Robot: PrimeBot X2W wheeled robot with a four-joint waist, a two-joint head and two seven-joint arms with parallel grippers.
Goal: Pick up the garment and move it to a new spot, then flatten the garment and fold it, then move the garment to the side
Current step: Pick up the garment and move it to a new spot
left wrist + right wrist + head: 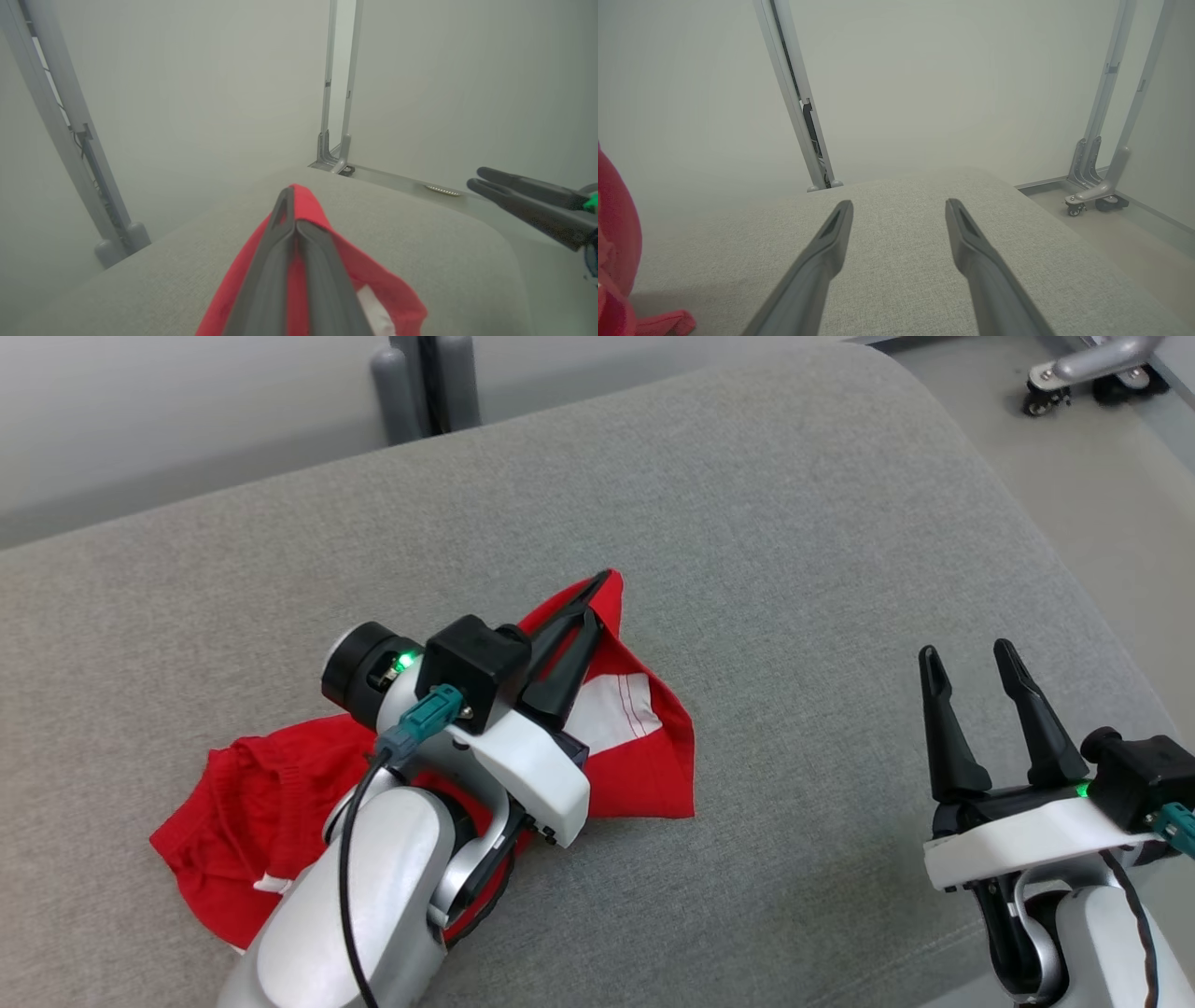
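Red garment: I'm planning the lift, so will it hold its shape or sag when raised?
Probably floppy: the red garment lies crumpled in soft folds on the grey cushion. Likely light: the left gripper, shut on its edge, pinches thin cloth. Lifted from there, the rest would probably drape and trail.

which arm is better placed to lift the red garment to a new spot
Left. The left fingers are shut on the red garment; the right fingers stand open over the cushion, away from it.
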